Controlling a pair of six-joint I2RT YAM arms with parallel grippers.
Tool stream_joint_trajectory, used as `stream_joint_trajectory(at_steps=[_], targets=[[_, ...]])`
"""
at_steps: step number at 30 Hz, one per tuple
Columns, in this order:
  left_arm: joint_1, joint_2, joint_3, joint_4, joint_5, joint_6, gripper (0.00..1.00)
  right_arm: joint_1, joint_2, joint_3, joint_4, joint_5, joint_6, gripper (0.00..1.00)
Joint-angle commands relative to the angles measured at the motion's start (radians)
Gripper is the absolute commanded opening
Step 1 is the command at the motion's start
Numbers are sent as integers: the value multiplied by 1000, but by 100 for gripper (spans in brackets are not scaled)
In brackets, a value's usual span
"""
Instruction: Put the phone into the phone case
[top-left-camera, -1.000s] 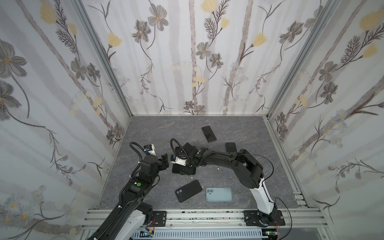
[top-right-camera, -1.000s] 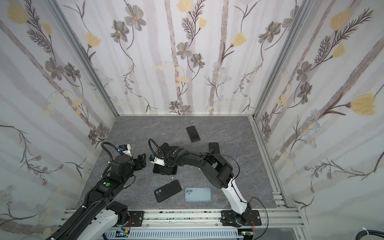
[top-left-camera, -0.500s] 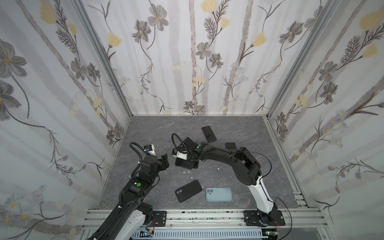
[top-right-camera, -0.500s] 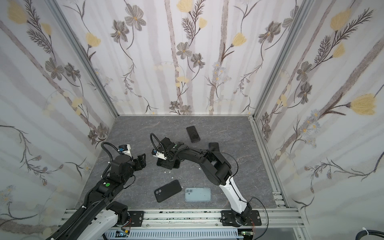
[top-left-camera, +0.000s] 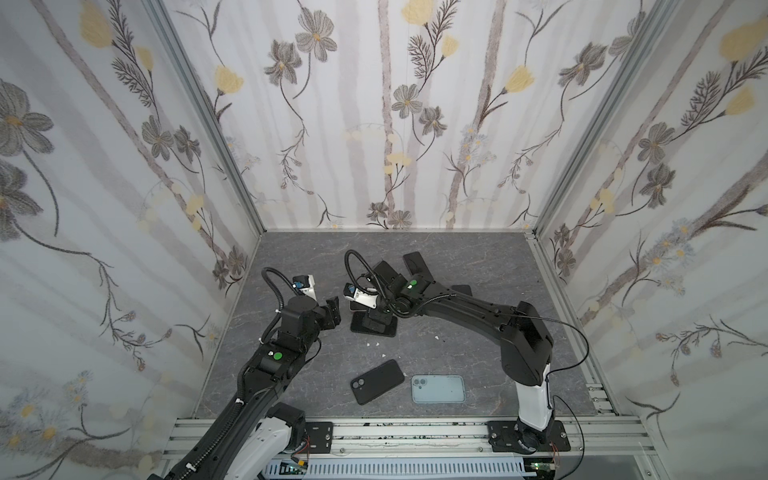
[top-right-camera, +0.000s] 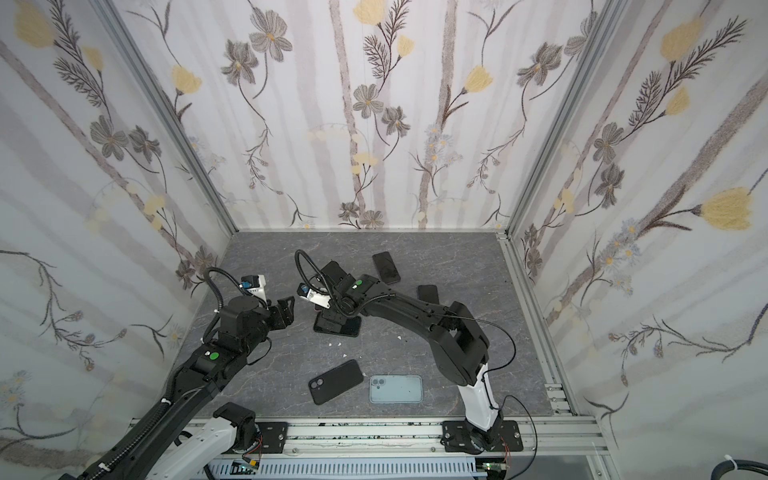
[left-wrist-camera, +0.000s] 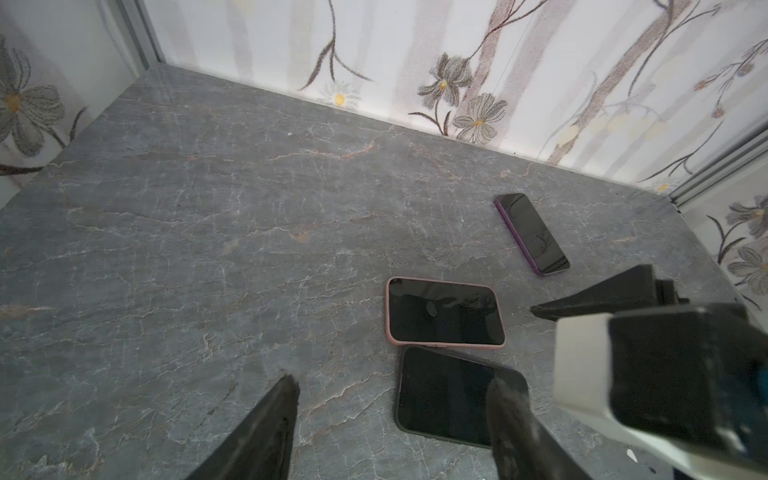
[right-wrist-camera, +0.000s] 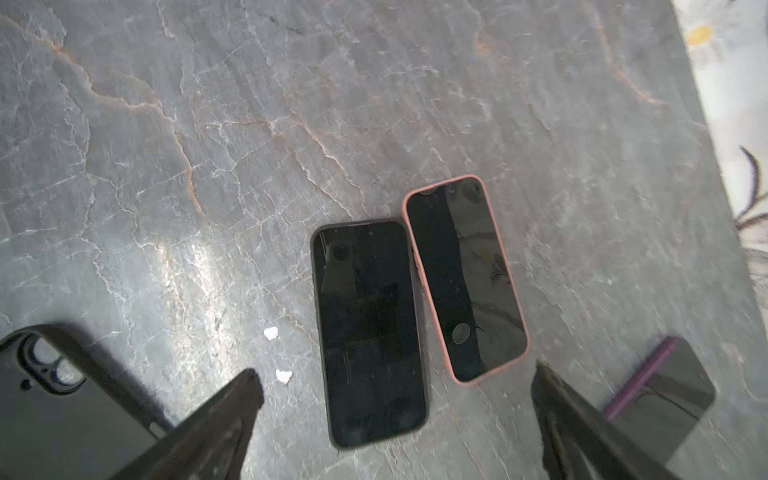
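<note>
**Phones on the bench.** The grey marble desk (top-left-camera: 478, 266) holds a job that looks partly done. The right tool (right-wrist-camera: 395, 370) hangs spread wide and empty over a black phone (right-wrist-camera: 368, 332) lying screen-up near the desk's middle. The phone's dark rim suggests a case already on, though that is not certain. At its 9 o'clock the left tool (left-wrist-camera: 397, 380) is likewise released, gripping nothing.

At 6 o'clock lies a black phone case (top-left-camera: 377, 381), camera cut-outs up. At 5 o'clock a pale blue phone (top-left-camera: 438, 388) lies back up, near the case but apart, and this is probably the pairing left.

Both top views show that pair whole. Only the wrist views show the pink-cased phone (right-wrist-camera: 465, 278) clearly, touching the black one. A purple-cased phone (top-right-camera: 385, 266) sits at 1 o'clock, and white scraps (right-wrist-camera: 271, 332) lie nearby.
</note>
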Motion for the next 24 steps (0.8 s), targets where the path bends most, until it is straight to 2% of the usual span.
stream_joint_trajectory(at_steps=[1, 4, 8, 14, 20, 24], targets=[[-10, 39, 64, -34, 46, 9, 68, -6, -99, -62, 21, 59, 91, 100], [-56, 83, 121, -97, 58, -23, 66, -38, -196, -138, 45, 112, 188, 100], [-186, 138, 161, -169, 30, -88, 66, -108, -327, -235, 60, 216, 338, 100], [-378, 178, 92, -95, -6, -276, 66, -195, -557, -429, 149, 359, 510, 100], [-529, 204, 23, -100, -23, -407, 66, -264, -704, -568, 155, 424, 643, 100], [-593, 207, -44, -83, -2, -490, 66, -331, -739, -590, 110, 409, 730, 100]])
